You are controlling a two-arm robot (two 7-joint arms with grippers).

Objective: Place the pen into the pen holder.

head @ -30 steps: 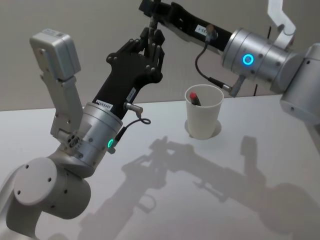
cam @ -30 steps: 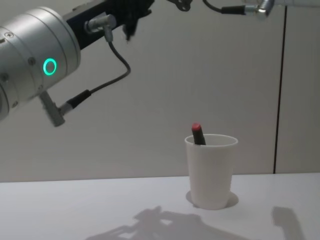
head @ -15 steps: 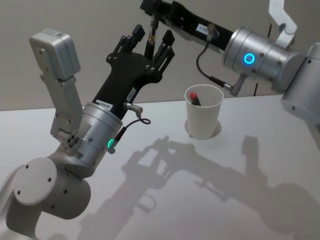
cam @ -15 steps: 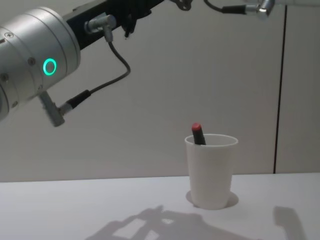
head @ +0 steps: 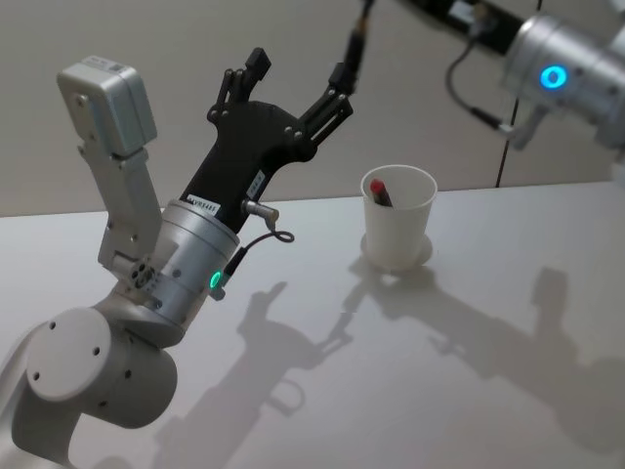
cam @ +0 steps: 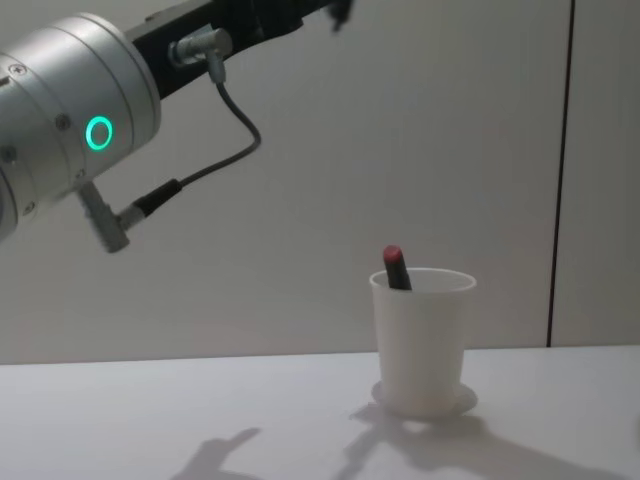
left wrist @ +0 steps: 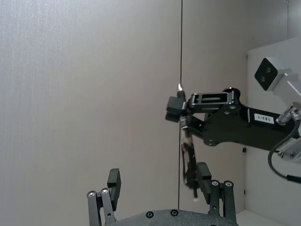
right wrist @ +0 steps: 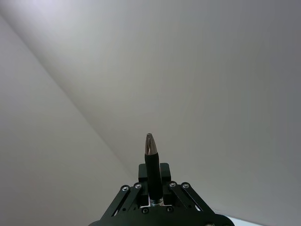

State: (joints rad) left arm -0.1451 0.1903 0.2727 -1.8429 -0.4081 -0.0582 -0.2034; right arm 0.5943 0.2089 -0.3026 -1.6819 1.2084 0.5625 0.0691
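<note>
Right gripper [right wrist: 153, 200] clamped on pen [right wrist: 151, 172], raised high over table [head: 469, 391] – pinched near tip so other end can lead into cup

Left gripper [head: 293, 78] spread wide, empty, raised beside

White cup [head: 398, 217] near table's far edge – red-capped marker [head: 379, 191] inside

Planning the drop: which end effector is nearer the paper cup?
Left. The open left end effector is raised beside the paper cup. The right end effector, holding the pen, is higher.
</note>
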